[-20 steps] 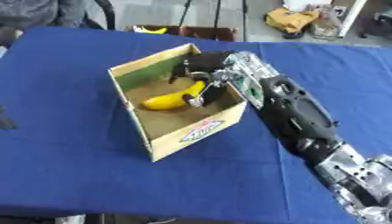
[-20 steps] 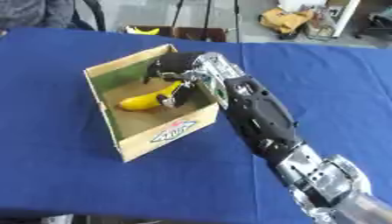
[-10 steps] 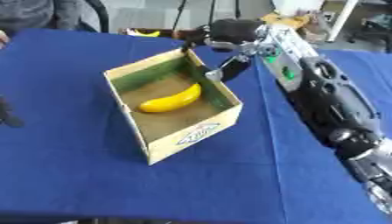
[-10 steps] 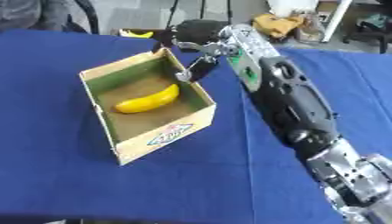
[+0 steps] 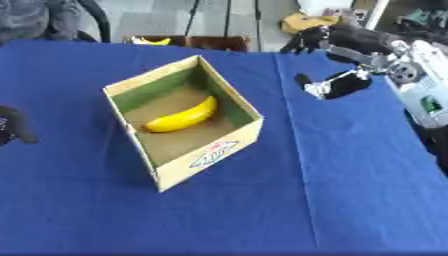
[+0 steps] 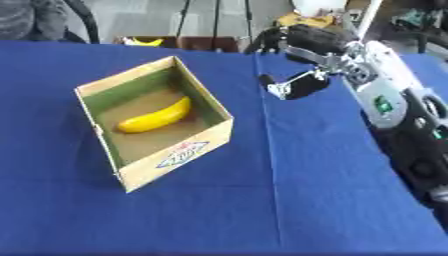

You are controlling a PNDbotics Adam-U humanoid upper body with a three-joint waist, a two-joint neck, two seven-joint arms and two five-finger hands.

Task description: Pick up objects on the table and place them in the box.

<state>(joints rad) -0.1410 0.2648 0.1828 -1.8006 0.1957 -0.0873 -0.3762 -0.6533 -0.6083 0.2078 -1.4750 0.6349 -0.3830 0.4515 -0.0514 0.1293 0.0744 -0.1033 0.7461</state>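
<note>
The table is covered by a blue cloth that fills the near field from 3 o'clock through 9 o'clock. The left hand shows only as a dark shape at the view's 9 o'clock edge, raised well above the cloth and well apart from the box; whether its fingers are spread or curled cannot be determined. The box, an open-topped cardboard carton with a printed label on its near wall and a green lining on its far inner walls, stands on the cloth left of centre with 1 corner pointing toward 6 o'clock. The banana lies flat on the box floor, inside the far half, its length running from 8 o'clock to 2 o'clock, close to the right-hand inner wall. At 2 o'clock from the box, the right hand hangs above the cloth beyond the box's far right corner, apart from the box, with its dark fingers curled loosely toward 9 o'clock and its thumb reaching down and toward 8 o'clock; it holds nothing. The forearm, with white and silver casing, runs back toward 4 o'clock. Beyond the table's far edge at 12 o'clock, a second yellow object sits in a dark tray.
</note>
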